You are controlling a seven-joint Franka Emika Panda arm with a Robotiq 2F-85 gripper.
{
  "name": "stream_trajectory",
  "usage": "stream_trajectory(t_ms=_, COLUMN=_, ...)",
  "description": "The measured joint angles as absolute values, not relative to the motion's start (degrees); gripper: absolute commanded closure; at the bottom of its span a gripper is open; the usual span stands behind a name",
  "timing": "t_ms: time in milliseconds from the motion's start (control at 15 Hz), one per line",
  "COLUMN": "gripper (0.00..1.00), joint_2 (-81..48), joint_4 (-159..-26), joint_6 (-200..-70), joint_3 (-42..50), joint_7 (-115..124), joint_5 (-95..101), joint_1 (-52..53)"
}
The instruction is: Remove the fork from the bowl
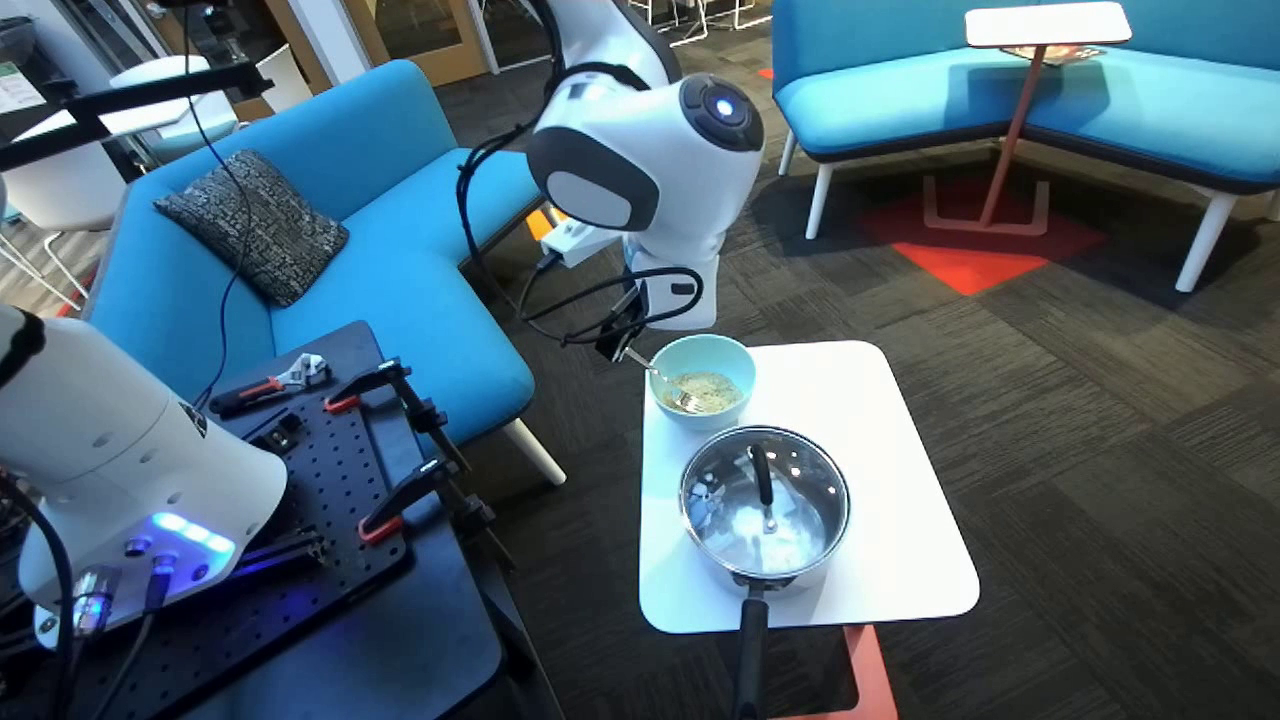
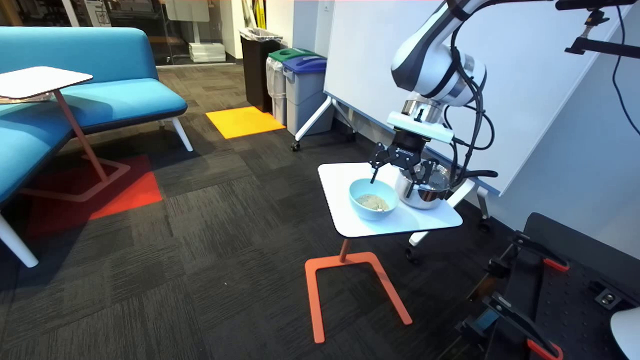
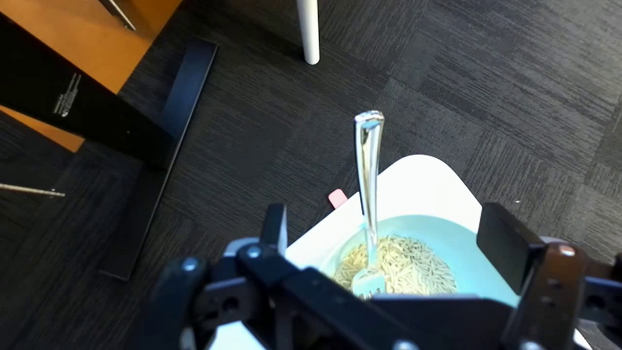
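Note:
The fork (image 3: 368, 170) is silvery and leans in the bowl, its tines down in rice-like grains and its handle rising over the rim. In an exterior view the fork (image 1: 688, 402) shows with its handle end close to the gripper; in the exterior view from the far side it cannot be made out. The pale-blue bowl (image 1: 715, 352) stands on the small white table, also seen as the bowl (image 2: 367, 212) and in the wrist view (image 3: 447, 236). My gripper (image 3: 390, 236) is open above the bowl, fingers apart with the fork between them, nearer the left finger. The gripper (image 2: 393, 183) looks empty.
A metal pan with a glass lid (image 1: 765, 510) stands beside the bowl on the white table (image 1: 900, 500); its black handle (image 1: 752, 650) sticks out over the edge. The pan (image 2: 422, 201) is close to the gripper. A blue sofa (image 1: 400, 330) and a dark workbench (image 1: 420, 590) stand nearby.

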State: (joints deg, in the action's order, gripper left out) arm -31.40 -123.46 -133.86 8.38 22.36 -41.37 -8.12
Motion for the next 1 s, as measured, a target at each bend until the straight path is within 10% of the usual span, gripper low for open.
stream_trajectory(t_ms=1000, gripper=0.0, joint_2=-41.0, joint_4=-113.3, joint_6=-122.4, joint_3=8.2, joint_7=24.0, joint_5=-38.6, joint_1=-8.0)
